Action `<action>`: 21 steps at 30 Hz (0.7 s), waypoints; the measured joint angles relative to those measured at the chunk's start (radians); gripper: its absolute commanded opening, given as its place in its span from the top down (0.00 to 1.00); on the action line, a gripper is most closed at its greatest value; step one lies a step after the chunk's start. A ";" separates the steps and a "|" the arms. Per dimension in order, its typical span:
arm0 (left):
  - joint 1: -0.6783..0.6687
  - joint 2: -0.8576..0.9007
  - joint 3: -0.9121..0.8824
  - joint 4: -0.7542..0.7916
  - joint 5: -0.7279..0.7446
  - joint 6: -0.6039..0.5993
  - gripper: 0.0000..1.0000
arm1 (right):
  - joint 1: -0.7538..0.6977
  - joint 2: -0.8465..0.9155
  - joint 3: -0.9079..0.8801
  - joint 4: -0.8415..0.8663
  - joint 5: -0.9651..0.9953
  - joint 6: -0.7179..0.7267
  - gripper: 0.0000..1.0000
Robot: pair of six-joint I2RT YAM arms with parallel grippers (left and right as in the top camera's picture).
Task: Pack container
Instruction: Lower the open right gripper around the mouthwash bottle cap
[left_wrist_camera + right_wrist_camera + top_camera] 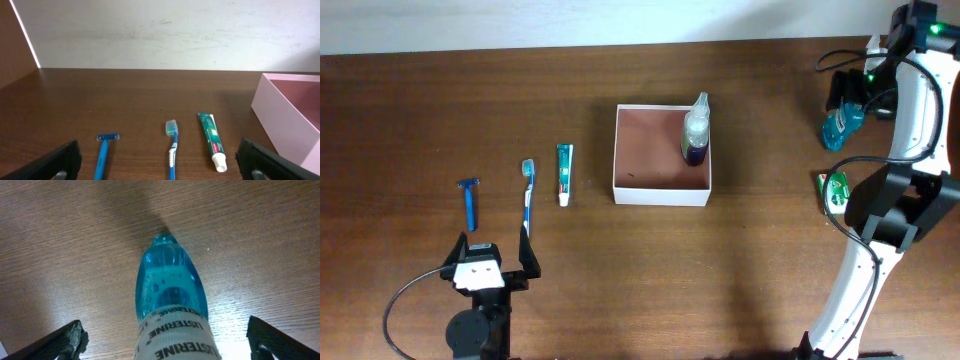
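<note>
The blue translucent mouthwash bottle (170,300) is straddled, untouched, by the spread right claw (169,339), lengthwise away from the wrist. The square white-walled container (662,196) is set well leftward; the left claw (492,243) is likewise spread.

ahead of the left gripper (492,248) jaws and off to their right, well apart: container (650,160), square and shallow, thin white walls, reddish-brown inside. lying flat, open-topped, holding 1 bottle (695,130) upright in the far right corner.
</note>
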 measured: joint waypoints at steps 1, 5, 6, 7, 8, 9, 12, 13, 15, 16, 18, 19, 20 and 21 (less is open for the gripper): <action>0.000 0.000 0.000 0.000 0.000 0.000 0.01 | 0.000 0.000 0.000 0.003 0.000 0.000 0.10; 0.000 0.000 0.000 0.000 0.000 0.000 0.01 | 0.000 0.000 0.000 0.007 0.000 -0.005 0.19; 0.000 0.000 0.000 0.000 0.000 0.000 0.01 | 0.000 0.000 0.000 0.007 -0.001 -0.006 0.21; 0.000 0.000 0.000 0.000 0.000 0.000 0.01 | 0.000 0.000 0.000 0.007 0.000 -0.007 0.23; 0.000 0.000 0.000 0.000 0.000 0.000 0.01 | 0.000 0.000 0.000 0.007 0.000 -0.008 0.26; 0.000 0.000 0.000 0.000 0.000 0.000 0.01 | 0.000 0.000 0.000 0.007 0.000 -0.010 0.29; 0.000 0.000 0.000 0.000 0.000 0.000 0.01 | 0.000 0.000 0.000 0.008 -0.001 -0.010 0.38; 0.000 0.000 0.000 0.000 0.000 0.000 0.01 | 0.000 0.000 0.000 0.008 0.000 -0.010 0.40; 0.000 0.000 0.000 0.000 0.000 0.000 0.01 | 0.000 0.000 0.000 0.008 0.000 -0.011 0.41; 0.000 0.000 0.000 0.000 0.000 0.000 0.01 | 0.000 0.000 0.000 0.008 0.000 -0.010 0.41; 0.000 0.000 0.000 0.000 0.000 0.000 0.01 | 0.000 0.000 0.000 0.008 0.000 -0.010 0.44; 0.000 0.000 0.000 0.000 0.000 0.000 0.01 | 0.000 0.000 0.000 0.008 0.000 -0.011 0.44; 0.000 0.000 0.000 0.000 0.000 0.000 0.01 | 0.001 0.000 0.000 0.008 0.000 -0.010 0.46; 0.000 0.000 0.000 0.000 0.000 0.000 0.01 | 0.001 0.000 0.000 0.008 0.000 -0.010 0.47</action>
